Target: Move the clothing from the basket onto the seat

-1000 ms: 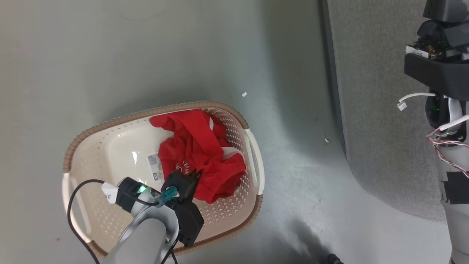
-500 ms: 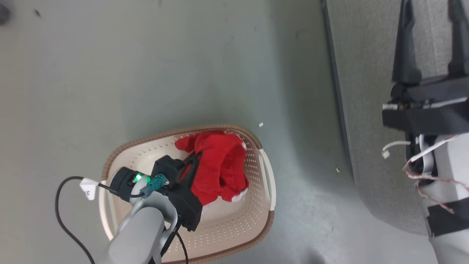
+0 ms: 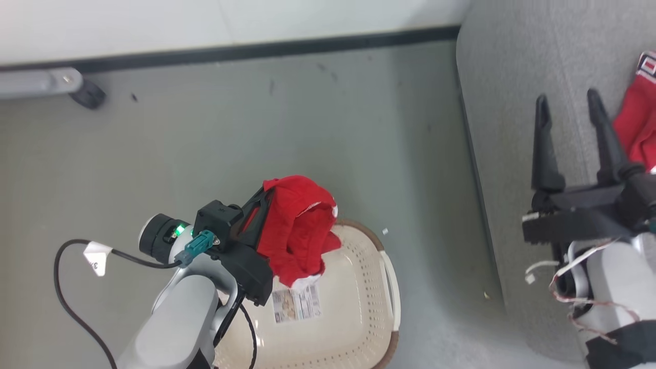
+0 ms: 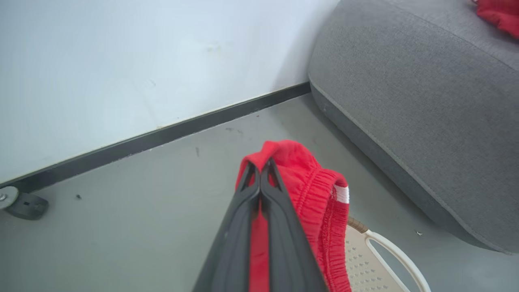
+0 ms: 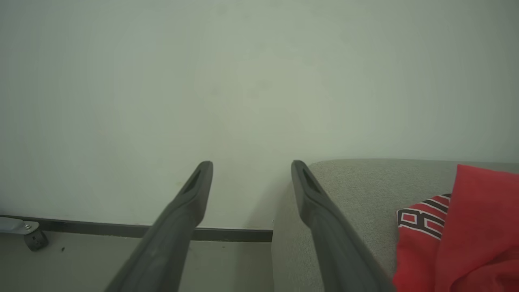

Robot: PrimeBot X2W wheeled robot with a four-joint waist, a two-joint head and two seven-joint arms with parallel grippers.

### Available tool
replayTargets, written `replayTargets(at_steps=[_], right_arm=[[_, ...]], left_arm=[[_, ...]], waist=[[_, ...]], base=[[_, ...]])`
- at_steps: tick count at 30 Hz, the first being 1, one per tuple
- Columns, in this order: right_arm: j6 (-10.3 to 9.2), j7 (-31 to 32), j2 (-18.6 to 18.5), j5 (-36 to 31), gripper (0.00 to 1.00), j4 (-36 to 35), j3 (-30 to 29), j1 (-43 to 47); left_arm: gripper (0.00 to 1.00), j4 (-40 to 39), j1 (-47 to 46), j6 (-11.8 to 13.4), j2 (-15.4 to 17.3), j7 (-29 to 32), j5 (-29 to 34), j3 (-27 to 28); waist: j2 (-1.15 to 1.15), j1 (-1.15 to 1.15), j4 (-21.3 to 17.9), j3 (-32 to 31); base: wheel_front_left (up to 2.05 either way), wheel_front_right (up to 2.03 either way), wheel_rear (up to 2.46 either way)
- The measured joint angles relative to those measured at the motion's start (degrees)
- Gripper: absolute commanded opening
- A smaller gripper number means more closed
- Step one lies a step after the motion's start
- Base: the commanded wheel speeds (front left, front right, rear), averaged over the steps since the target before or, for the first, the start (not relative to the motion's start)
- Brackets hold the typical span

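Floor: grey-green. The head camera has swung up since a second ago, so the white wall and its dark skirting are now in view.
Seat: grey woven cushion on the right, its rounded edge facing the basket. It runs back to the wall in the left wrist view.
Basket: on the floor, well apart from the seat. A second ago it held the red heap; now its bottom is bare.
Held garment: red with white trim and a gathered waistband. Earlier it lay in the basket; now it hangs lifted over the basket's far rim.
Second garment: red with black-and-white lettering, lying on the seat just beside the right gripper.
Left gripper: raised from basket level, fingers pressed together on a fold of the held garment.
Right gripper: over the seat, fingers spread wide with nothing between them — as half a second ago.
Sticker: printed label on the basket bottom.
Caster: dark wheel by the skirting.
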Motion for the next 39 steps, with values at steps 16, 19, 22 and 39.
replayTargets(at_steps=[16, 19, 22, 39], right_arm=[[1.45, 0.01, 2.58, 0.18, 1.0, 5.69, 1.97, 7.71], [1.77, 0.02, 3.08, 0.19, 1.0, 6.5, 2.44, 9.88], [2.07, 0.09, 3.39, 0.19, 1.0, 7.05, 2.93, 11.81], [3.5, 0.14, 3.96, 0.18, 1.0, 6.46, 4.71, 17.83]], left_arm=[[0.0, -6.53, 2.8, -0.46, 2.49, 0.0, -3.64, -1.81], [0.0, -7.57, 4.0, -0.46, 3.2, 0.0, -4.48, -2.72], [0.0, -8.56, 5.28, -0.46, 3.67, -0.01, -6.62, -3.71], [0.0, -16.07, 9.03, -0.46, 4.14, 3.16, -11.12, -7.71]], waist=[[0.0, 0.0, 2.53, -14.71], [0.0, 0.0, 2.61, -17.34], [-0.01, 0.0, 2.62, -19.96], [0.0, 0.01, 1.57, -29.39]], base=[[0.0, 0.0, 0.0], [0.0, 0.0, 0.0], [0.0, 0.0, 0.0], [0.0, 0.0, 0.0]])
